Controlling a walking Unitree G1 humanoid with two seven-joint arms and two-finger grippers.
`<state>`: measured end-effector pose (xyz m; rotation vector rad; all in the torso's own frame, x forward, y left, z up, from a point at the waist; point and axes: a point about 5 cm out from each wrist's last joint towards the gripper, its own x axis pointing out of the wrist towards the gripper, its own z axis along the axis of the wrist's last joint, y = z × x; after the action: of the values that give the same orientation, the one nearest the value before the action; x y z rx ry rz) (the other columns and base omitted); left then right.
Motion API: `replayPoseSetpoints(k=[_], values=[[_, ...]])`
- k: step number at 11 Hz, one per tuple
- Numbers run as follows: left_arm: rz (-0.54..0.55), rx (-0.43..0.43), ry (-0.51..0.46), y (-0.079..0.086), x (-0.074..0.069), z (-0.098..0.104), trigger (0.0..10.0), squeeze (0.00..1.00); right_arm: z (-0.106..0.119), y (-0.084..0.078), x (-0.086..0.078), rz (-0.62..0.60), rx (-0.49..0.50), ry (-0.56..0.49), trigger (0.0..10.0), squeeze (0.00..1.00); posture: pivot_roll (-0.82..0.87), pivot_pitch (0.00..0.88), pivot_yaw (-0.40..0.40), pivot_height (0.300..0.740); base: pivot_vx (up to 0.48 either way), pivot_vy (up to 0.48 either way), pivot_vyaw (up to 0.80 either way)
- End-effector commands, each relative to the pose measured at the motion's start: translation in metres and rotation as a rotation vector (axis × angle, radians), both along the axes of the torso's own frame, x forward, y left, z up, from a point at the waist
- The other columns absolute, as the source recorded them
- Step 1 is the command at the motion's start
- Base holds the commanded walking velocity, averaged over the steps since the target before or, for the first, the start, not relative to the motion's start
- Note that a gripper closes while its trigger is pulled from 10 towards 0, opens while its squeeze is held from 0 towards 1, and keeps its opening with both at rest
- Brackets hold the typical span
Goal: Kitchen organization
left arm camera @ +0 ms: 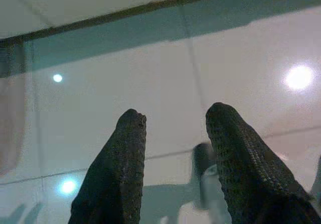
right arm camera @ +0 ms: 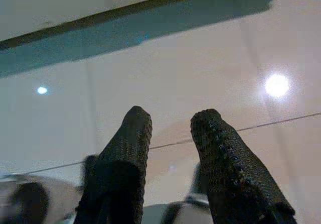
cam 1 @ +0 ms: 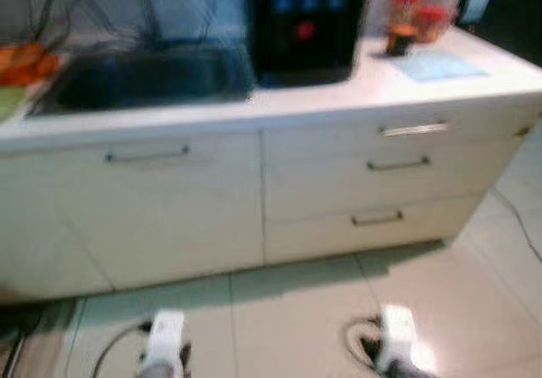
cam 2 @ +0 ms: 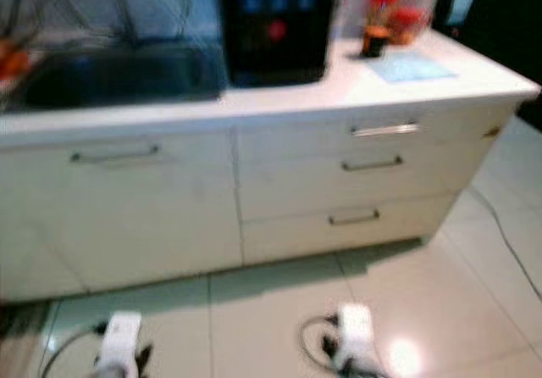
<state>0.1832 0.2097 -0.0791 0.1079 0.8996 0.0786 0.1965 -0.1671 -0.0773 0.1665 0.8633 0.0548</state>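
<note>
Kitchen bench [cam 1: 457, 98] ahead, sink [cam 1: 135, 80] far left, red-capped jars [cam 1: 411, 18] far right | left gripper [left arm camera: 173, 128] and right gripper [right arm camera: 170, 123] hang over floor, fingers apart, empty | step: approach, judged | next: you close in, pick a target.
</note>
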Motion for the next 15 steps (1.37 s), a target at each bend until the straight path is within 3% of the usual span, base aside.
replayPoseSetpoints(k=[1, 12, 15], values=[[-0.004, 0.002, -0.010, -0.0023, 0.0033, 0.0012, 10.0, 0.00, 0.0010, -0.0064, 0.0008, -0.008, -0.017, -0.005, 10.0, 0.00, 0.10, 0.000, 0.039, 0.740, 0.000, 0.416, 0.00], [0.010, 0.004, -0.016, 0.0003, 0.0027, 0.0016, 10.0, 0.00, -0.0007, -0.0023, -0.0022, -0.002, -0.006, -0.002, 10.0, 0.00, 0.11, 0.007, 0.038, 0.740, 0.000, 0.409, 0.00], [0.012, 0.003, -0.041, -0.0001, 0.0052, 0.0034, 10.0, 0.00, -0.0009, -0.0018, -0.0024, -0.002, -0.007, -0.002, 10.0, 0.00, 0.11, 0.013, 0.037, 0.740, 0.000, 0.000, 0.00]])
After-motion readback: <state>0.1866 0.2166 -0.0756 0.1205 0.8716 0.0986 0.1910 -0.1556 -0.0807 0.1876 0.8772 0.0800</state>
